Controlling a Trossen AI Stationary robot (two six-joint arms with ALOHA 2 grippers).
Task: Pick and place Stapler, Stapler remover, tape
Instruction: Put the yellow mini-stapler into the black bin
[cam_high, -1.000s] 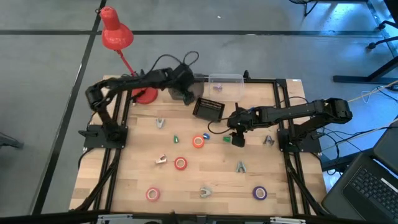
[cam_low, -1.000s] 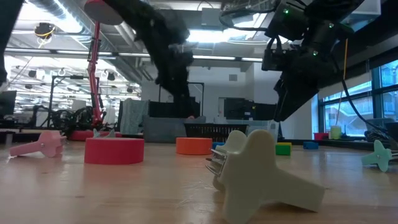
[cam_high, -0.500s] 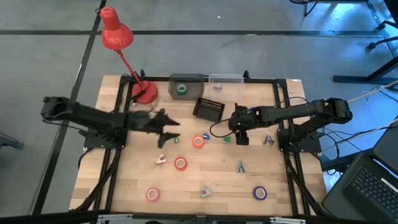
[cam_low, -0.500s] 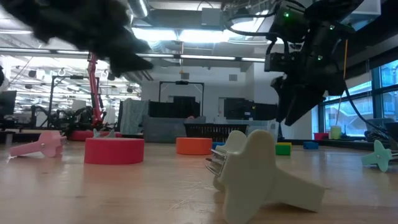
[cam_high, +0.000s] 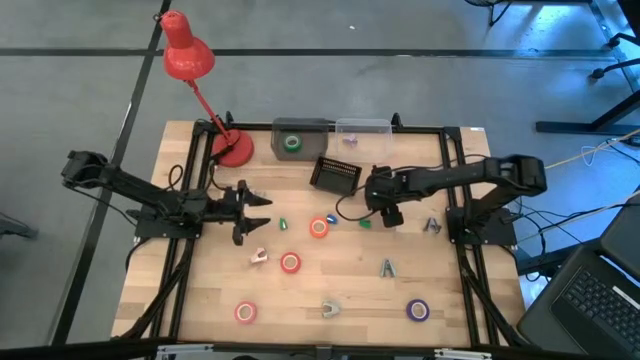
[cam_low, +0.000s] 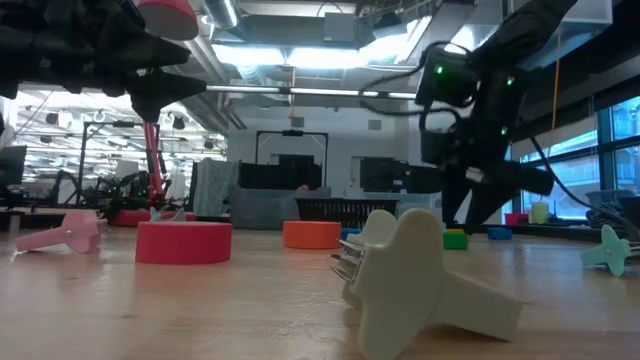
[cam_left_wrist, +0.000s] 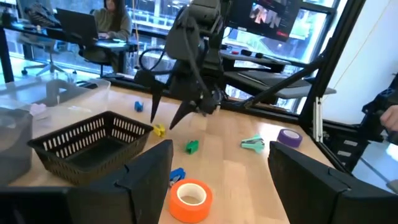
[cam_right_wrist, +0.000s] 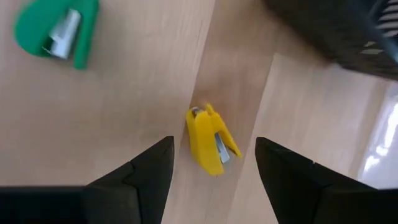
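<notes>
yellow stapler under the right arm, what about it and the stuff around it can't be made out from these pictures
- Yellow stapler: hidden in the high view by the right tool above it; only the right wrist view shows it clearly.
- Black basket: contents too small in the high view; the left wrist view shows only part of its inside.
- Green roll in the grey bin: too small to read detail.

Overhead; table-level; two wrist cams (close).
</notes>
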